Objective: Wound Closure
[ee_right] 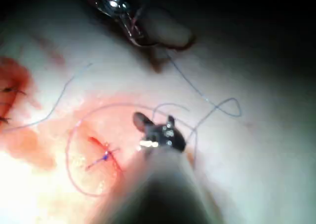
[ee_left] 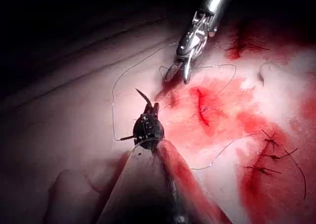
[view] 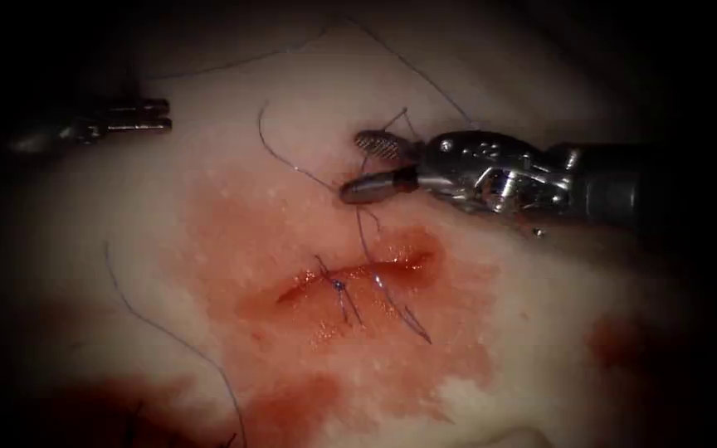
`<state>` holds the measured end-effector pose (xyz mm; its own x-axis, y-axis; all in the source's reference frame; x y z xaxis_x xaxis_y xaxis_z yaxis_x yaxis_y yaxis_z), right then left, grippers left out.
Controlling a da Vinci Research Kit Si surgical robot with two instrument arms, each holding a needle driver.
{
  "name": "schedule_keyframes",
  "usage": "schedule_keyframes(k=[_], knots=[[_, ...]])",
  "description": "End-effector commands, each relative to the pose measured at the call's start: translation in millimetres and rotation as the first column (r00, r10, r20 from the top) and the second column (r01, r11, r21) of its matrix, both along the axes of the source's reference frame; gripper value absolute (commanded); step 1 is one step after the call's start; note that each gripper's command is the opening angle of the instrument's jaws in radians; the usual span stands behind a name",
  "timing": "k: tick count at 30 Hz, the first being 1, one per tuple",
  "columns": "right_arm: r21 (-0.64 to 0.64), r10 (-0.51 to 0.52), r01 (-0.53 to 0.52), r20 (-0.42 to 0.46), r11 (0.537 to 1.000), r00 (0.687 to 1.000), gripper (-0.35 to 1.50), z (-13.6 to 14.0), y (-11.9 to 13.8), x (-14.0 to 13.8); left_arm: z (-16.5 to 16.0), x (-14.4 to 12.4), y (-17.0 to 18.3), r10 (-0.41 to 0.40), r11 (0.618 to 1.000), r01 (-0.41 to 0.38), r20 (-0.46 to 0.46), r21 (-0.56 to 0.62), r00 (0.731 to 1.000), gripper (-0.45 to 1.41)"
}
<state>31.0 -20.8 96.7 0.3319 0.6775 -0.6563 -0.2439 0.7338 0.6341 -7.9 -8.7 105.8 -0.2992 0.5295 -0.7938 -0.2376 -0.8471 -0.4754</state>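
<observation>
1. The left tool [view: 139, 116] sits at the far left, well away from the cut; whether it grips anything cannot be told.
2. The cut [view: 358, 274] in the tissue [view: 209, 191] carries one knotted stitch [view: 338, 286]; its right part looks unclosed.
3. The right tool [view: 371, 166] hovers above the cut, parted, thread [view: 363, 224] running between them. I cannot make out the needle.

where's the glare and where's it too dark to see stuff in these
Endoscope view: the edges fall into shadow, so the left tool sits in the dark and what it holds cannot be told; light glints off the right tool, its fingers open and holding nothing, and off the wet cut. Left wrist view: strong light pools on the tissue, dark beyond.
</observation>
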Motion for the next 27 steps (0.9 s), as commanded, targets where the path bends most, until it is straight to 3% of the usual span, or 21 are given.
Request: schedule_keyframes(k=[1, 7, 13, 27], knots=[[-0.003, -0.001, 0.001, -0.002, 1.000, 1.000, 1.23, -0.1, 0.3, 0.1, 0.5, -1.0, 0.0, 0.001, 1.000, -0.001, 0.003, 0.000, 1.000, -0.45], [0.007, -0.009, 0.009, -0.010, 1.000, 1.000, 1.38, -2.1, 0.2, -2.6, 0.8, -1.9, 0.8, 0.004, 1.000, -0.004, 0.011, 0.003, 1.000, -0.45], [0.002, -0.033, 0.033, -0.025, 0.999, 0.999, 1.36, -4.4, -0.5, -4.9, 2.1, -2.1, 2.6, 0.014, 1.000, -0.014, 0.015, 0.005, 1.000, -0.45], [-0.009, -0.095, 0.095, -0.080, 0.995, 0.992, 1.31, -9.3, -3.9, -10.5, 9.9, -0.5, 5.0, -0.012, 1.000, 0.012, -0.006, 0.003, 1.000, -0.43]])
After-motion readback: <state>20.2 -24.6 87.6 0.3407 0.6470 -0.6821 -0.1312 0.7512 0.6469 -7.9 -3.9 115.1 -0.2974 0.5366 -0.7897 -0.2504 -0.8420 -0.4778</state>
